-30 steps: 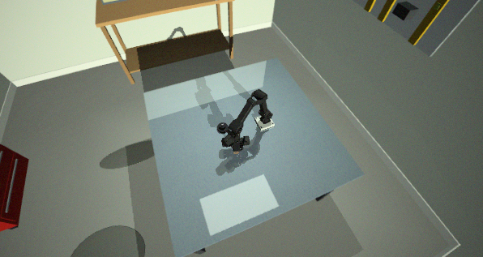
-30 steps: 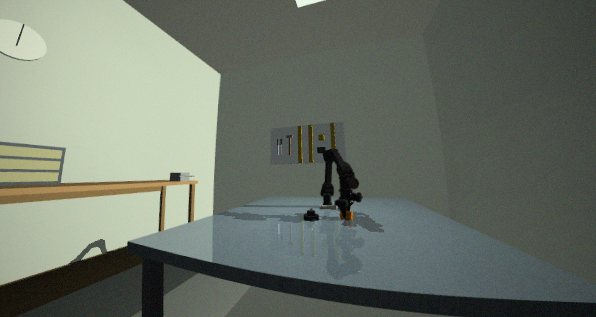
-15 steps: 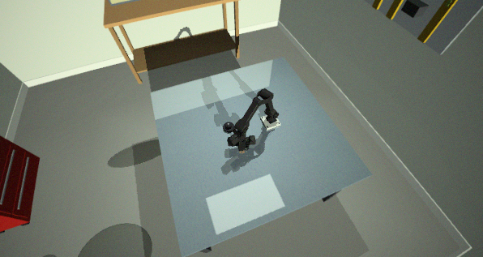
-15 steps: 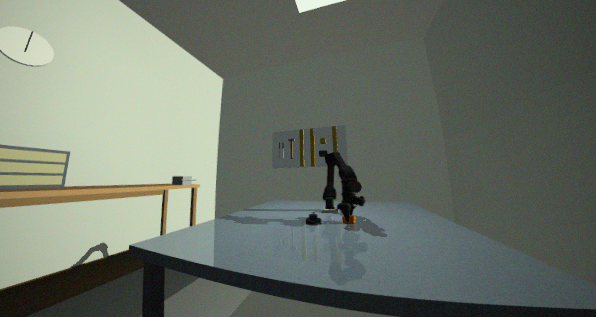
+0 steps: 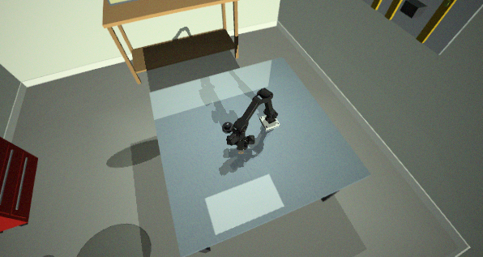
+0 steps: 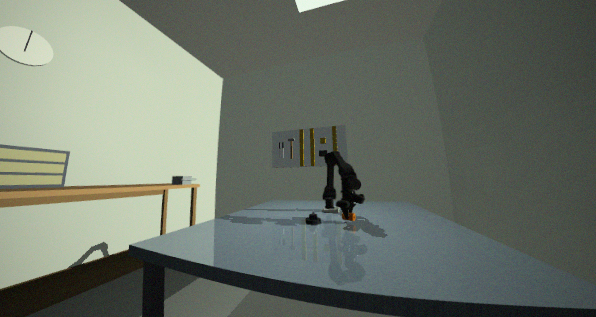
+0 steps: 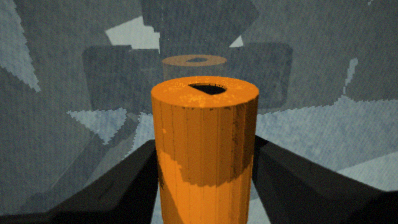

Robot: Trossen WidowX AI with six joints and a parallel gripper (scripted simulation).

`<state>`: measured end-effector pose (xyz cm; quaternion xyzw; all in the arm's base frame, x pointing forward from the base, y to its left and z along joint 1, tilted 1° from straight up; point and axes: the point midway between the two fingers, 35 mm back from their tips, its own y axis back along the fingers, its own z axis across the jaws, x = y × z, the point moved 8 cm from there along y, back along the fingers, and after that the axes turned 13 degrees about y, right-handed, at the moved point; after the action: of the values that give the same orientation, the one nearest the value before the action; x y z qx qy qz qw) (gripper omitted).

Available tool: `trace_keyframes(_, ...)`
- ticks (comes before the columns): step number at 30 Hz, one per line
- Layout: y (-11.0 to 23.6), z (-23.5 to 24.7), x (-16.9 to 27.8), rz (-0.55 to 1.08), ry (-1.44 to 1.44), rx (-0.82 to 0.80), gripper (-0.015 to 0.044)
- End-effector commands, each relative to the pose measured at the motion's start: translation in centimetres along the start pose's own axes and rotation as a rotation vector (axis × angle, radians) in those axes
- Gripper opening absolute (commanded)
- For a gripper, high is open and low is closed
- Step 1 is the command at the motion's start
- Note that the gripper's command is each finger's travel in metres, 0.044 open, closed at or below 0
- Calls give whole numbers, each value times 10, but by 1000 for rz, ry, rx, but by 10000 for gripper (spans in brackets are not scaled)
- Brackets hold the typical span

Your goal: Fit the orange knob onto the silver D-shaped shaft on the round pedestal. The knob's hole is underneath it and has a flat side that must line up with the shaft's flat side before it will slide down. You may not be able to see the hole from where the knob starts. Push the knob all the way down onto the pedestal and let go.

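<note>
The orange knob (image 7: 205,150) (image 6: 349,215) (image 5: 241,152) is a plain cylinder that fills the middle of the wrist view. A D-shaped hole (image 7: 208,89) shows in its end face, and a faint mirror image of that end shows on the glossy table beyond. My gripper (image 7: 202,146) (image 6: 348,211) (image 5: 241,144) is shut on the knob, one dark finger against each side, low over the table. The round black pedestal (image 5: 228,126) (image 6: 313,219) stands apart on the table, a little to the left of the gripper in the top and exterior views. Its silver shaft is too small to make out clearly.
The arm's base (image 5: 271,123) stands near the middle of the grey-blue table (image 5: 324,155) (image 6: 425,261). A wooden bench (image 5: 170,2) (image 6: 100,191) stands by the far wall. A red cabinet (image 5: 12,187) is on the floor at the left.
</note>
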<state>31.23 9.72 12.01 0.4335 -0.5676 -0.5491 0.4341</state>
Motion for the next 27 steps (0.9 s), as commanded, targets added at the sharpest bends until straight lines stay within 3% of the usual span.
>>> trace_keyframes(1, 2, 0, 0, -4, -123, 1, 179)
trace_keyframes(8, 2, 0, 0, -4, -334, 0, 179)
trace_keyframes(17, 2, 0, 0, -4, -361, 0, 179)
trace_keyframes(27, 2, 0, 0, -4, -690, 0, 179)
